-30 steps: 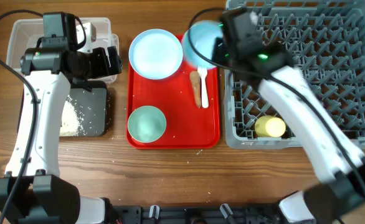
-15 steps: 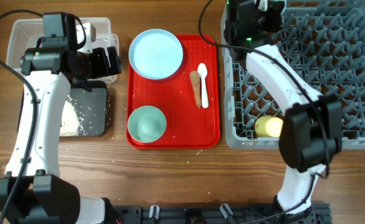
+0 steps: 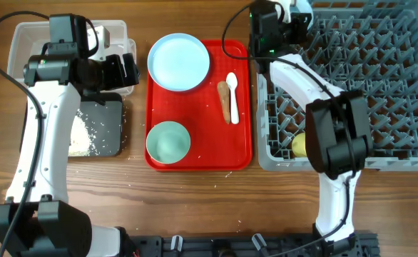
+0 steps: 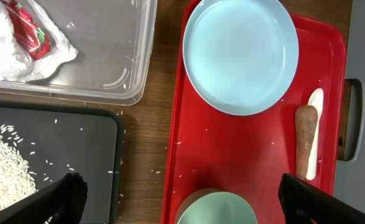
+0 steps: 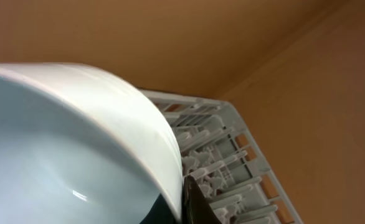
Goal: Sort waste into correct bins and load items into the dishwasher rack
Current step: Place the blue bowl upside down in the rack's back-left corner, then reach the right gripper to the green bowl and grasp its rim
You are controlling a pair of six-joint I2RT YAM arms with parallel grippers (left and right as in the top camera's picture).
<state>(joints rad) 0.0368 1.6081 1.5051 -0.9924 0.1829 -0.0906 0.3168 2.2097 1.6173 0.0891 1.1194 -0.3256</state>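
Gripping a pale blue bowl (image 5: 64, 143) at its rim, jaws clamped on it, the right gripper (image 3: 294, 13) hangs over the far left corner of the dishwasher rack (image 3: 380, 78). The left gripper (image 4: 182, 186) hovers by the clear tub (image 3: 23, 43), jaws wide apart, nothing held. The plate (image 3: 179, 62), second bowl (image 3: 168, 141), spoon (image 3: 232, 82) and sausage piece (image 3: 225, 102) sit on the red tray (image 3: 198, 164); the yellow cup (image 3: 299, 145) lies in the rack.

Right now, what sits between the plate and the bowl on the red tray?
Between plate and bowl, only bare red tray, in the overhead view.
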